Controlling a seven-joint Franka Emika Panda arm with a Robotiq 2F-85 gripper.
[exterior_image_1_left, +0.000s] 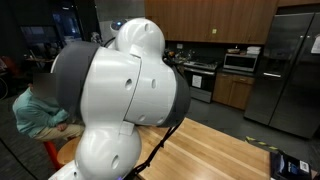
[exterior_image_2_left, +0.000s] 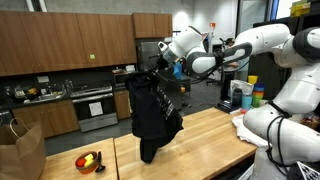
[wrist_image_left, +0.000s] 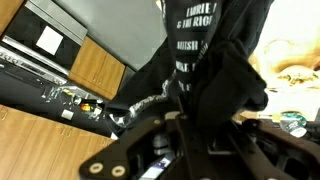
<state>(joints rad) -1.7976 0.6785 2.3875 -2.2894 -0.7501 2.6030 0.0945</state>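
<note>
A black garment (exterior_image_2_left: 152, 108) with white lettering hangs in the air above the wooden table (exterior_image_2_left: 205, 135), its lower end just over the table top. My gripper (exterior_image_2_left: 157, 70) holds it by its top, shut on the cloth. In the wrist view the black garment (wrist_image_left: 205, 70) fills the middle and the gripper's black fingers show in the foreground below it. The arm's white body (exterior_image_1_left: 120, 95) blocks most of an exterior view, and neither garment nor gripper shows there.
A bowl of fruit (exterior_image_2_left: 88, 160) and a brown paper bag (exterior_image_2_left: 20, 150) sit at the table's end. Kitchen cabinets, a stove (exterior_image_2_left: 95, 105) and a steel fridge (exterior_image_1_left: 290, 70) stand behind. A seated person (exterior_image_1_left: 40, 105) is beside the table. Coloured cups (exterior_image_2_left: 255, 95) stand at one side.
</note>
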